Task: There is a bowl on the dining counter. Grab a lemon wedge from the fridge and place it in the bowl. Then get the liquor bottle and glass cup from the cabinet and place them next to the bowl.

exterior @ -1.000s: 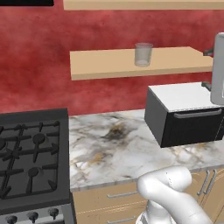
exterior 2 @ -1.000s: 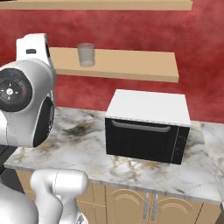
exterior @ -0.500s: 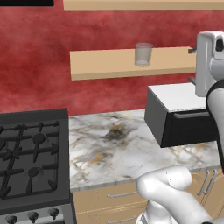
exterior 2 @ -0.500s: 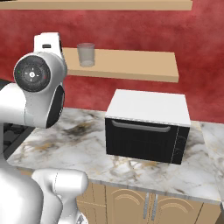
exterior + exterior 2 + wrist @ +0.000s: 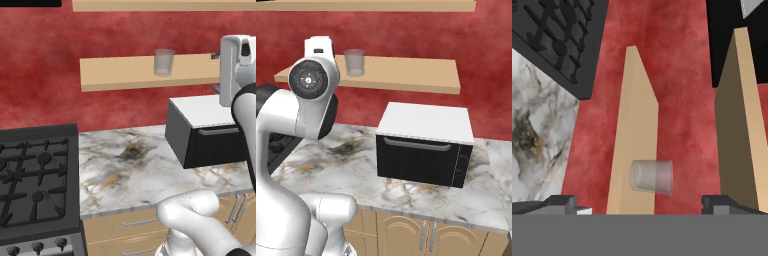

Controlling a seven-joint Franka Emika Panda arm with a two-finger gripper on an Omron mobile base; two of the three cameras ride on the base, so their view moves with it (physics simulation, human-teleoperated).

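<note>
The glass cup [image 5: 164,61] [image 5: 354,62] stands upright on the light-wood cabinet shelf [image 5: 120,72] [image 5: 406,75] against the red wall. My gripper [image 5: 216,72] hangs at shelf height to the right of the cup, well apart from it, and points toward it. In the rolled hand view the shelf board [image 5: 632,125] runs upward and the cup [image 5: 652,176] lies just ahead between my fingertips [image 5: 562,202]. The gripper [image 5: 642,205] is open and holds nothing. The bowl, dining counter, lemon wedge, fridge and liquor bottle are out of view.
A black microwave with a white top [image 5: 210,130] [image 5: 426,142] sits on the marble wall counter [image 5: 130,175] below the shelf's right end. A black gas stove [image 5: 35,185] is at the left. A second wood shelf [image 5: 165,5] runs above.
The arm has lifted and swung the hand up to shelf level and a little closer to the cup. The jaws have stayed open; the cup has not moved.
</note>
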